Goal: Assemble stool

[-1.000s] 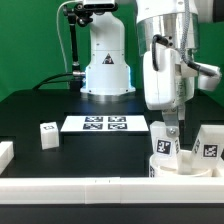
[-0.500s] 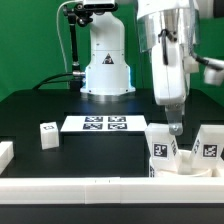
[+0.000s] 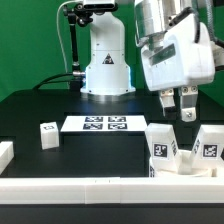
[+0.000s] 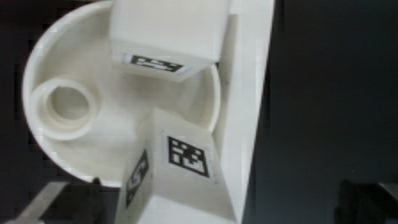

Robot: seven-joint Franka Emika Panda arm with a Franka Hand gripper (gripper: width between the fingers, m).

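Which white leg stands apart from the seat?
The small leg left of the marker board in the exterior view; the other two legs stand on the seat at that view's right.

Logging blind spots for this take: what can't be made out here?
- Exterior view: stool seat mostly hidden behind the front border rail and its two upright legs.
- Exterior view: loose leg tag too small to read.
- Wrist view: seat cut off by picture edges; leg joints hidden by the legs themselves.

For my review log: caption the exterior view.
Open pincer hovers above the stool seat and two legs; a third leg lies apart.
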